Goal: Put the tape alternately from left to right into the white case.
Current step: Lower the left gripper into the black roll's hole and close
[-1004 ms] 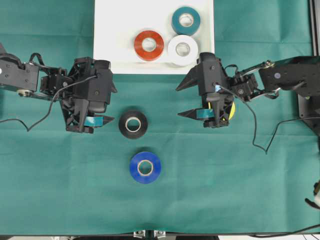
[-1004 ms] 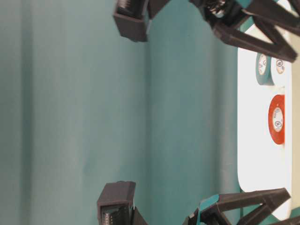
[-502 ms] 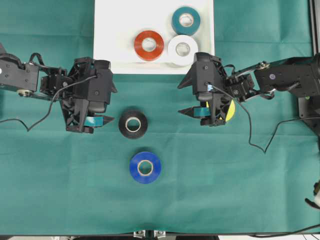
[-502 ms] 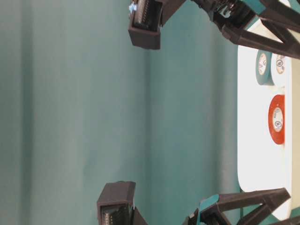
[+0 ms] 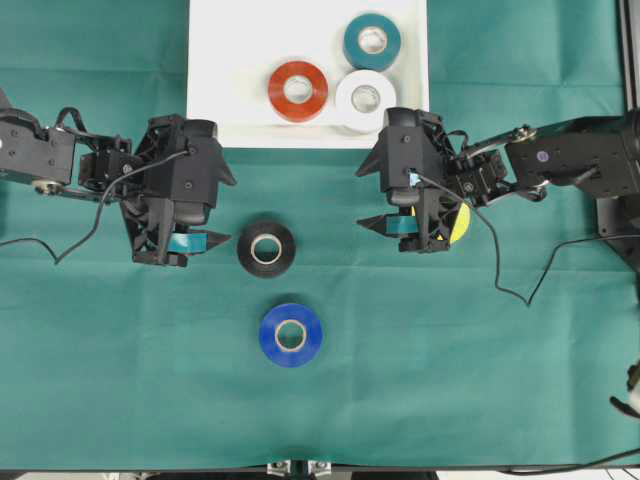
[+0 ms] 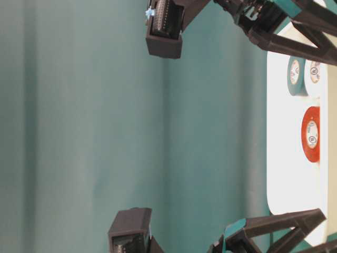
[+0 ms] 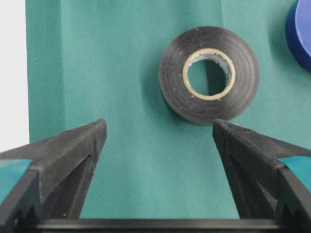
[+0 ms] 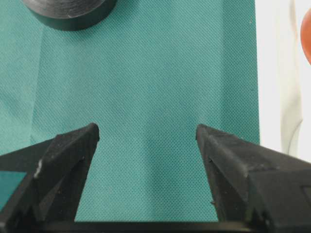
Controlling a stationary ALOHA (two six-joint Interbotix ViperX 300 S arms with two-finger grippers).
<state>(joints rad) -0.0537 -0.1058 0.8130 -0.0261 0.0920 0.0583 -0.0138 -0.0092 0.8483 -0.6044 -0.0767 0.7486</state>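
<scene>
Both grippers spread wide, nothing held.

Overhead: left gripper (image 5: 190, 243) gaping just left of black tape (image 5: 266, 249); right gripper (image 5: 372, 196) gaping right of it, over yellow tape (image 5: 460, 222). Blue tape (image 5: 291, 334) below; red (image 5: 298, 90), white (image 5: 365, 99), teal (image 5: 372, 41) inside white case (image 5: 230, 60).
Left wrist: black tape beyond empty fingertips (image 7: 92, 133).
Right wrist: bare cloth (image 8: 146, 97) between fingertips (image 8: 85, 136).

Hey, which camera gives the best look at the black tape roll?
The left wrist view: the black tape roll lies whole and close, pale core visible. The overhead view shows it whole but small. The right wrist view catches only its edge. The table-level view misses it.
</scene>
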